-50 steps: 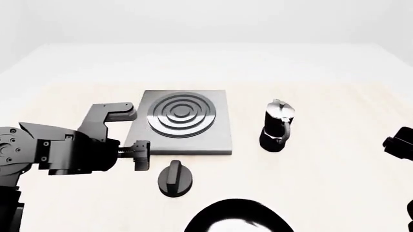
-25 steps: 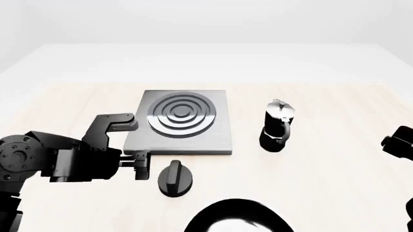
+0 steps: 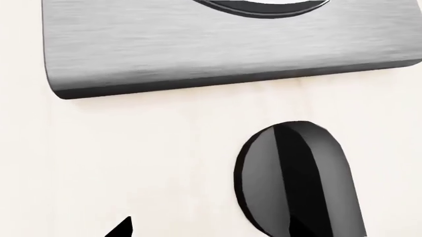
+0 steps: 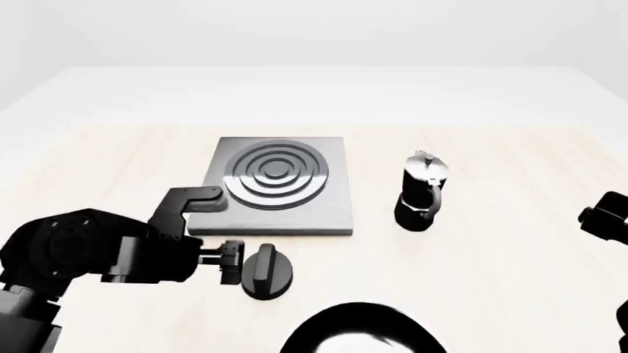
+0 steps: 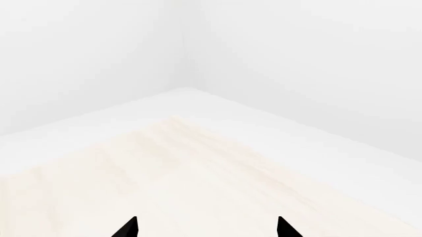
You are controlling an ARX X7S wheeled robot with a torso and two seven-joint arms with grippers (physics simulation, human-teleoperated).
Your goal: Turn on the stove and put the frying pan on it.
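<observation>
The stove (image 4: 279, 187) is a grey square hotplate with a ringed burner, lying mid-table. Its round black knob (image 4: 265, 271) lies on the table just in front of it. The frying pan (image 4: 358, 332) shows only as a glossy black rim at the near edge of the head view. My left gripper (image 4: 232, 262) is open, level with the knob and close on its left side. In the left wrist view the knob (image 3: 300, 180) fills the near right, below the stove's edge (image 3: 231, 49), and both fingertips show. My right gripper (image 5: 205, 232) is open and empty over bare table.
A black-and-silver moka pot (image 4: 422, 191) stands upright to the right of the stove. My right arm (image 4: 608, 217) shows at the right edge of the head view. The table is pale wood (image 4: 510, 279) with a white floor and wall behind it.
My left gripper has moved nearer and to the right, from beside the stove's front left corner to right beside the knob. The right arm has barely moved.
</observation>
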